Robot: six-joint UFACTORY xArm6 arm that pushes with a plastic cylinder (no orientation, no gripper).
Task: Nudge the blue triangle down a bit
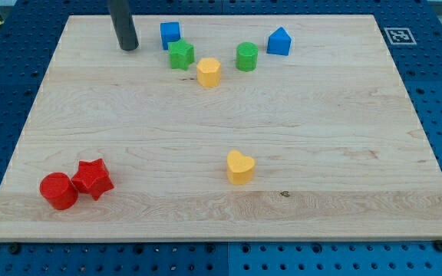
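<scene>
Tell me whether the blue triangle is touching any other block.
Apart. The blue triangle stands alone; bare wood separates it from the green cylinder.

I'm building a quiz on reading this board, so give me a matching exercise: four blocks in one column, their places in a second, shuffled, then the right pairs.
Column one:
1. blue triangle
2. yellow heart
3. red star
4. blue cube

Column two:
A. touching the red cylinder, the view's bottom left
B. alone, below the board's middle
C. nearest my tip, to its right in the view
D. rightmost of the top cluster, right of the green cylinder

Pairs: 1-D, 2-B, 3-A, 4-C
</scene>
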